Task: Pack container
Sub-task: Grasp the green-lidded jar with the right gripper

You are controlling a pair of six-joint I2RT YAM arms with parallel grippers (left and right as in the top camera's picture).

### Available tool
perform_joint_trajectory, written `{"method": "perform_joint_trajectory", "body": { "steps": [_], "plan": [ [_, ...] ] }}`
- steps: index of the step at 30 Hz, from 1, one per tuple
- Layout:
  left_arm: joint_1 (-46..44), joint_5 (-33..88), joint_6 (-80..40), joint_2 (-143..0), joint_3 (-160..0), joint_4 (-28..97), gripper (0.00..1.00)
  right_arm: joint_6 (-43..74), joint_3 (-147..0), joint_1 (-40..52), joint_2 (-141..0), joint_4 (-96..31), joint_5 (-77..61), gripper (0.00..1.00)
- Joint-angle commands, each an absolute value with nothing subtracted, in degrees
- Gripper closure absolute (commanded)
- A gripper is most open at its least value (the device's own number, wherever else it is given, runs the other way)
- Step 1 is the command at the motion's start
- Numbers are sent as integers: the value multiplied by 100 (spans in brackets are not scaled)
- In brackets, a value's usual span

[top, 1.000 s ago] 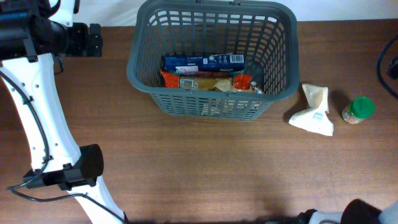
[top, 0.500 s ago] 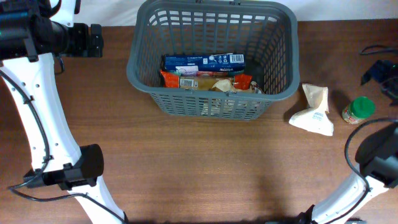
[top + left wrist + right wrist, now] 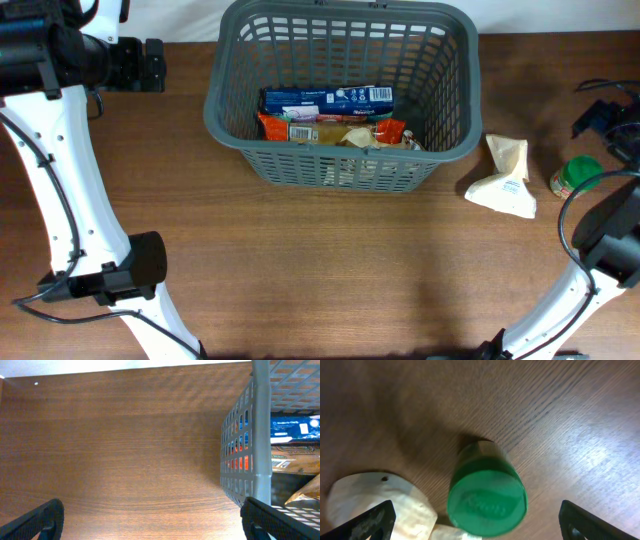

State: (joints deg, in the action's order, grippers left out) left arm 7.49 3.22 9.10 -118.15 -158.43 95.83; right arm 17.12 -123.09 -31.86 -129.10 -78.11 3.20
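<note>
The dark grey slotted basket (image 3: pixel 214 112) stands at the back middle of the table. It holds a blue box (image 3: pixel 325 98), an orange packet (image 3: pixel 277 128) and a tan packet (image 3: pixel 352 135). A green-lidded jar (image 3: pixel 577 176) and a white pouch (image 3: pixel 505 178) lie to its right. My right gripper (image 3: pixel 608 128) is open and hovers above the jar (image 3: pixel 486 497), which sits between its fingers (image 3: pixel 477 525), with the pouch (image 3: pixel 380 505) beside it. My left gripper (image 3: pixel 150 65) is open and empty (image 3: pixel 157 525), left of the basket wall (image 3: pixel 250 460).
The wooden table (image 3: pixel 320 270) runs wide in front of the basket. My left arm's white links (image 3: pixel 70 180) cross the left side. The table's back edge meets a white wall (image 3: pixel 100 366).
My right gripper has come in from the right edge and lowered towards the table, over the green-lidded jar. The left arm and the basket have not moved.
</note>
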Motion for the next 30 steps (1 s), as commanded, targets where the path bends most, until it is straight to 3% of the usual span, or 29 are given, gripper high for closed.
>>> {"method": "perform_joint_trajectory", "body": {
  "steps": [1,23,30],
  "plan": [
    [768,408,819,-11806,-15828,9588,1,1723,-12280,-3227,-13192,-7767,353,3],
    [768,408,819,-11806,-15828,9588,1,1767,-10702,-3234,-13452,-6698,349,0],
    [766,408,819,-11806,-15828,9588,1,1765,-10704,-3234,-13384,-6807,351,9]
  ]
}}
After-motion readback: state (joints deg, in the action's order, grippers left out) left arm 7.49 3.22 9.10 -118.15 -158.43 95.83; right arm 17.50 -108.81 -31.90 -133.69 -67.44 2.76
